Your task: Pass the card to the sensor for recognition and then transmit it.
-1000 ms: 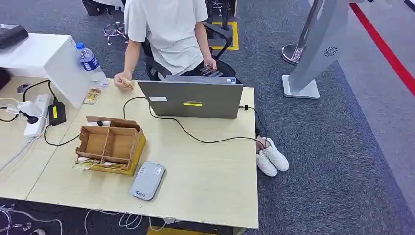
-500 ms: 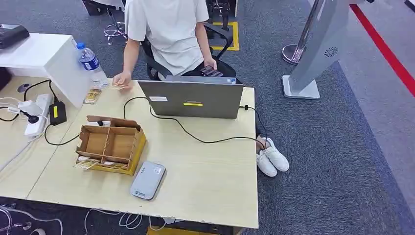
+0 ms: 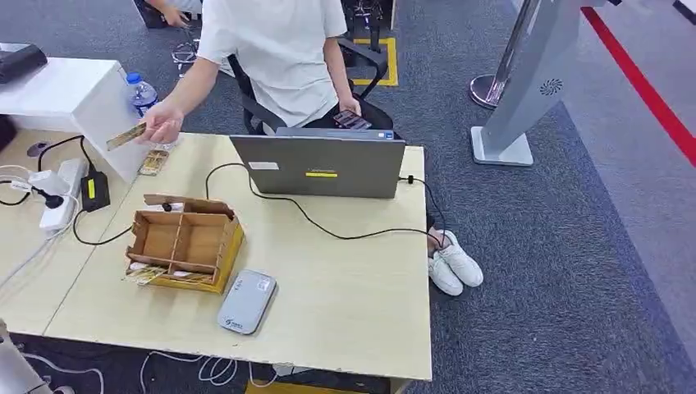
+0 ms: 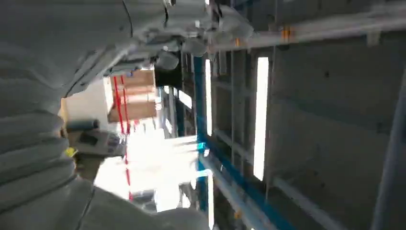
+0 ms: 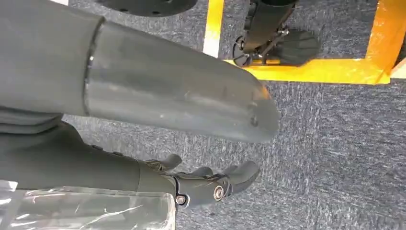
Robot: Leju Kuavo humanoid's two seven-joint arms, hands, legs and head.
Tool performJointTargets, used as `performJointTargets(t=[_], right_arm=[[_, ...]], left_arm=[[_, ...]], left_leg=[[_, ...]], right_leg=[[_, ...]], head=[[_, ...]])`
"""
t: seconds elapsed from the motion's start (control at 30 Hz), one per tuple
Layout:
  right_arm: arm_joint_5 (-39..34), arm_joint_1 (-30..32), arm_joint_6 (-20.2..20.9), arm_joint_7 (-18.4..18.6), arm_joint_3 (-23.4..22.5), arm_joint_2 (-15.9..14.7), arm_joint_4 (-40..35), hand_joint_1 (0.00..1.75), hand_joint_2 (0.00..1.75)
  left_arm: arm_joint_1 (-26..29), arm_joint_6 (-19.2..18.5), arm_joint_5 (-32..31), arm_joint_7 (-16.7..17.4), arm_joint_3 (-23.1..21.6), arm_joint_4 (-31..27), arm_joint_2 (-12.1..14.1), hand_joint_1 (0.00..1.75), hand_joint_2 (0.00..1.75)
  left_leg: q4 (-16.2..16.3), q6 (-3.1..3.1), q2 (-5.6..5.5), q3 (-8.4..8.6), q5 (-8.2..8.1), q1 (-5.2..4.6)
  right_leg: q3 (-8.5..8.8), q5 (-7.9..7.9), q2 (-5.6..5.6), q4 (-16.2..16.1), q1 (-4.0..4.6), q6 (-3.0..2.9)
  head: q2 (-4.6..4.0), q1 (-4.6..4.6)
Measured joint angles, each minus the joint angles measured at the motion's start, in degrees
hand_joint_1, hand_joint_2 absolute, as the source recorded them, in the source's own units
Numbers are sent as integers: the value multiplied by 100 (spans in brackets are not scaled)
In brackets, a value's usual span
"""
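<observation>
A seated person's hand (image 3: 162, 125) holds a tan card (image 3: 125, 136) in the air over the table's far left corner, pointing left. The grey card sensor (image 3: 247, 302) lies flat near the table's front edge, beside a cardboard box (image 3: 185, 242). My silver left arm (image 3: 12, 369) shows at the lower left corner, below the table (image 3: 353, 304). My left hand (image 4: 43, 143) is turned up toward the ceiling, with nothing between thumb and fingers. My right hand (image 5: 167, 110) hangs over the carpet, its dark fingers (image 5: 210, 184) loosely apart and holding nothing.
A grey laptop (image 3: 320, 167) stands at the table's far edge with a black cable trailing right. A water bottle (image 3: 141, 94), a small stack of cards (image 3: 153, 162) and a power strip (image 3: 59, 190) sit at the far left. A grey kiosk stand (image 3: 533, 74) rises on the right.
The person lifted the card off the table and swung it out to the left. My left arm has come into the lower left corner. The picture has shifted slightly.
</observation>
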Motion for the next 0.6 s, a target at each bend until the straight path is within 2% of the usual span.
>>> performJointTargets(t=[0.03,0.07,0.1,0.13,0.2,0.23,0.27,0.3,0.37,0.4,0.47,0.6], right_arm=[[17,11,15,0,0,4,0,0,0],[52,19,35,9,-2,4,0,0,0],[68,15,48,30,-2,4,0,0,0],[81,-6,50,39,-4,4,0,0,0],[94,-40,59,48,-4,7,-2,0,0],[101,-40,59,50,-4,9,-2,0,0],[109,-30,64,50,-7,15,0,0,0],[118,-15,68,79,-15,17,0,0,0],[148,0,96,122,-33,22,0,0,0],[188,-22,116,140,-46,22,-2,0,0],[238,-63,133,184,-50,55,-2,0,0],[304,-38,129,205,-59,112,0,0,0]], left_arm=[[-25,170,-483,423,-211,125,245,0,175],[-219,99,-1494,1238,-644,475,705,0,175],[-481,-26,-2510,1839,-1015,816,1086,0,175],[-763,-95,-3699,2299,-1366,1169,1340,0,175],[-1076,-77,-5490,2453,-1873,1641,1790,0,175],[-1146,-66,-6019,2476,-2071,1815,1989,0,175],[-1206,-191,-6172,2609,-2205,1941,2098,0,175],[-1387,-612,-5989,2955,-2406,2150,2216,0,175],[-2084,-1778,-6021,3663,-2941,2786,2281,0,175],[-2491,-2231,-6160,3954,-3300,3305,2283,0,175],[-3057,-2238,-6202,4230,-3805,4177,2235,0,175],[-3619,-2107,-6167,4353,-4310,5285,2130,0,175]], left_leg=[[2,-3,0,-1,3,4],[5,-2,-11,-11,11,9],[4,-1,-41,-27,15,11],[1,-14,-70,-38,24,16],[-5,-29,-55,-39,34,12],[-5,-29,-24,-39,35,12],[-3,-30,2,-36,35,11],[4,-31,18,-41,36,12],[8,-16,-13,-73,54,16],[7,-17,-34,-84,66,16],[6,-16,-32,-90,72,15],[6,-19,10,-90,73,9]], right_leg=[[-22,3,2,-1,1,1],[-27,2,-5,-1,9,2],[-28,1,-37,2,10,2],[-30,1,-65,2,13,1],[-18,17,-52,12,13,-18],[-27,25,-29,14,12,-28],[-44,36,1,14,12,-29],[-77,46,18,13,13,-25],[-82,48,-11,12,13,-21],[-72,49,-35,12,13,-20],[-77,62,-32,13,13,-11],[-87,75,14,17,10,-16]], head=[[0,-7],[0,-7],[0,-9],[0,-7],[0,0],[0,2],[0,-2],[0,-11],[0,-14],[0,-2],[0,-4],[0,-2]])
